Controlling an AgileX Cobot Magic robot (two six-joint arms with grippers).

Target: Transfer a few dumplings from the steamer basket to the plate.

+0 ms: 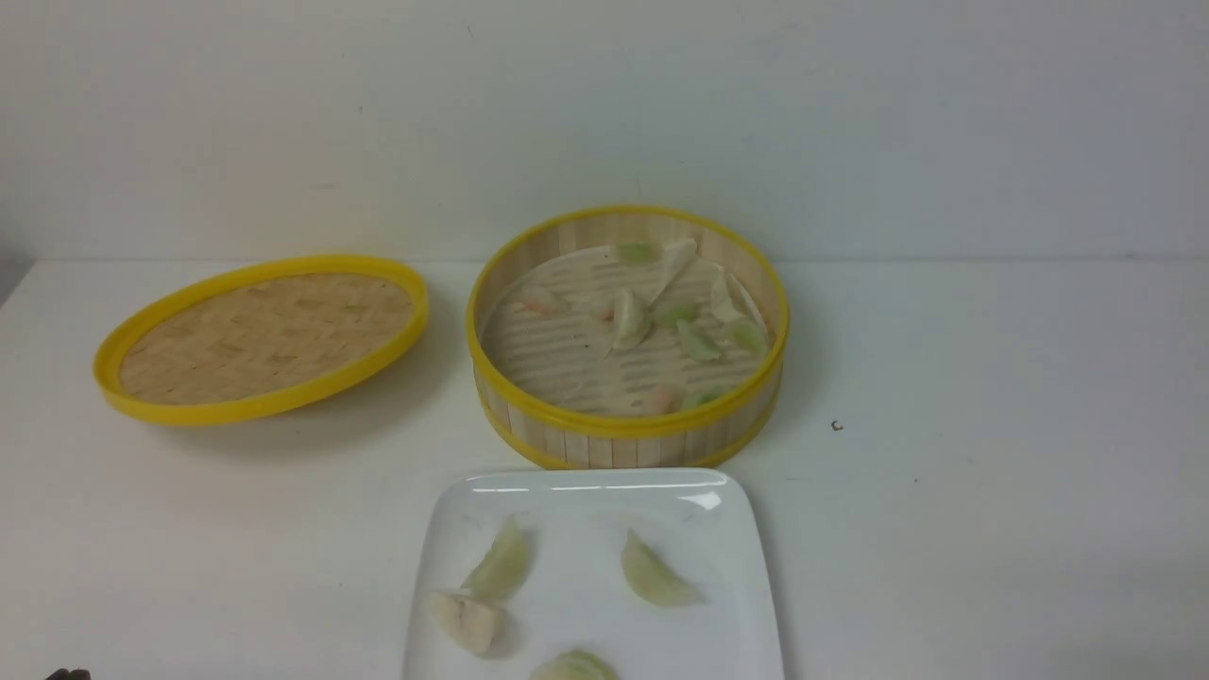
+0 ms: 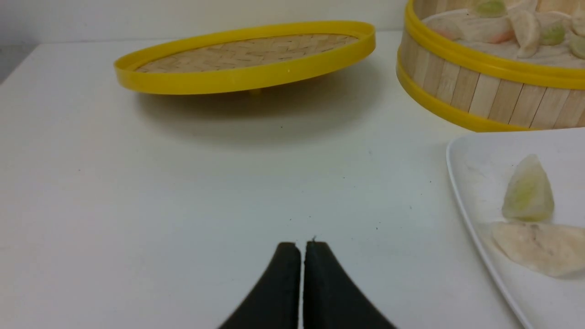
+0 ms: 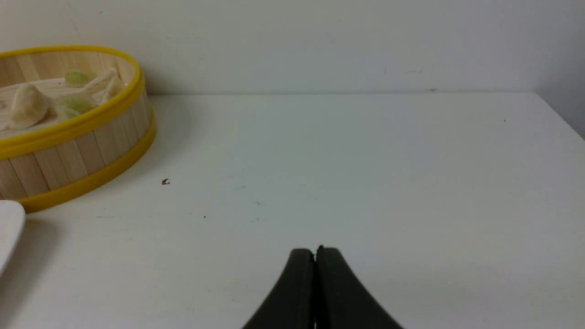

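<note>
**Dumplings: four plated, more left in basket**

Dumplings (image 1: 652, 574) on plate (image 1: 746, 567) near front edge of tabletop (image 1: 992, 491), four visible; rest in steamer basket (image 1: 628, 425) just behind plate. Lid (image 1: 260, 335) off, close by to the left. Left claw (image 2: 301, 249) and right claw (image 3: 315, 253) both pinched together, empty, low over bare tabletop. Judged nearly or fully done. If another pick needed: open wide first, descend vertically clear of basket rim, pinch gently across crescent belly, avoid crushing the likely soft skin.
</note>
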